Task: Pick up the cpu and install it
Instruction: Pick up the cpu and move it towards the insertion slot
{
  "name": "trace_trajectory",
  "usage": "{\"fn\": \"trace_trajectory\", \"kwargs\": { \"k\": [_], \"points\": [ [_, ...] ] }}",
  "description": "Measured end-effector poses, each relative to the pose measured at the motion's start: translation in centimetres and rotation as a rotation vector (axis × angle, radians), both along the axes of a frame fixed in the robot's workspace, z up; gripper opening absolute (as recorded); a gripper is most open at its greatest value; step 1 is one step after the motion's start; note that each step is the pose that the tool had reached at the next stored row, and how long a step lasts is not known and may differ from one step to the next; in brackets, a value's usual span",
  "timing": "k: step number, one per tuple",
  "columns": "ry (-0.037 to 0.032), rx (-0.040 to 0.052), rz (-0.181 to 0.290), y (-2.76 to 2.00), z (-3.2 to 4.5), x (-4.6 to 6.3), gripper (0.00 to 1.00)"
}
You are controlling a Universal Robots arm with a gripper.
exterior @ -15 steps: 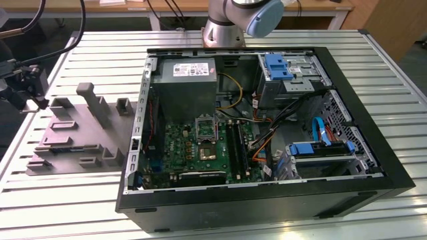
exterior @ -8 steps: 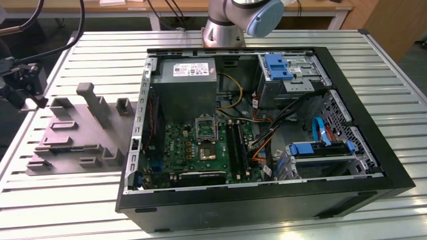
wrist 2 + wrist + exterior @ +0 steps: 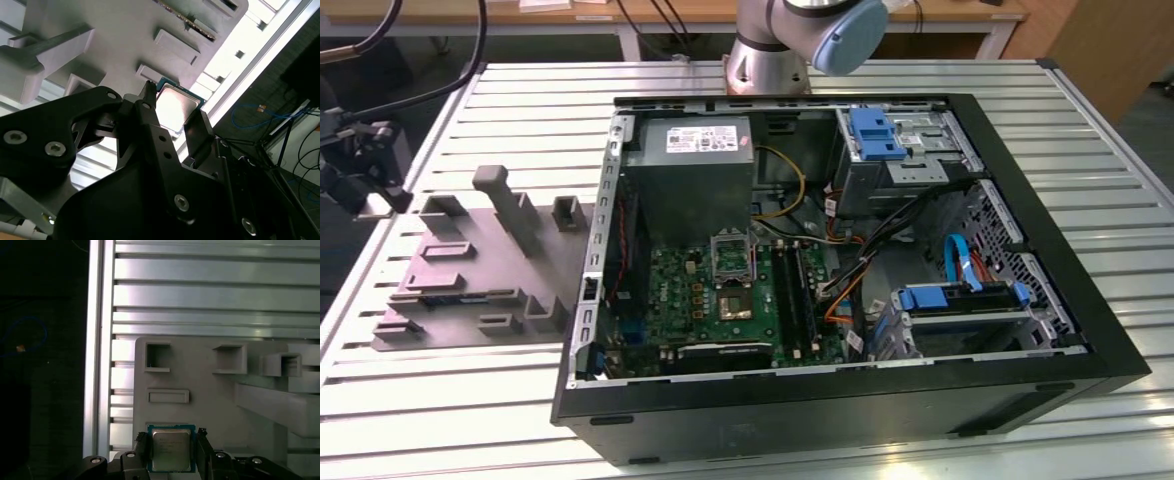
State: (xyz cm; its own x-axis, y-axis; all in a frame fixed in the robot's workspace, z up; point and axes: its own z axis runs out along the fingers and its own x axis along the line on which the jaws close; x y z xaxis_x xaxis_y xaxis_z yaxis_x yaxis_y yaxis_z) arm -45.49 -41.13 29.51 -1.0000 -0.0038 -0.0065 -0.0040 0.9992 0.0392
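**Exterior view high, wrist views close**

The exterior view looks steeply down on the table point(image 3: 454, 400), open computer case point(image 3: 854, 415) and grey fixture point(image 3: 467, 275). The first wrist view sits close behind the gripper point(image 3: 171, 452), facing squarely past its tips; the second wrist view looks slantwise over its body. Both wrist views share the cpu point(image 3: 171, 445) and the fixture beyond it.

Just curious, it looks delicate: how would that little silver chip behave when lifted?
The cpu looks thin, flat and metal-topped, so it is probably stiff and light. Its smooth top may be slippery. Being flat and square, it shouldn't roll.
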Motion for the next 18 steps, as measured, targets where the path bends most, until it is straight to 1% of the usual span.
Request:
{"fn": "trace_trajectory", "kwargs": {
  "k": [8, 10, 18],
  "points": [
    [0.0000, 0.0001, 0.000, 0.00, 0.56, 0.00, 0.47],
    [0.0002, 0.0000, 0.000, 0.00, 0.84, 0.00, 0.47],
    [0.0000, 0.0001, 0.000, 0.00, 1.01, 0.00, 0.47]
  ]
}}
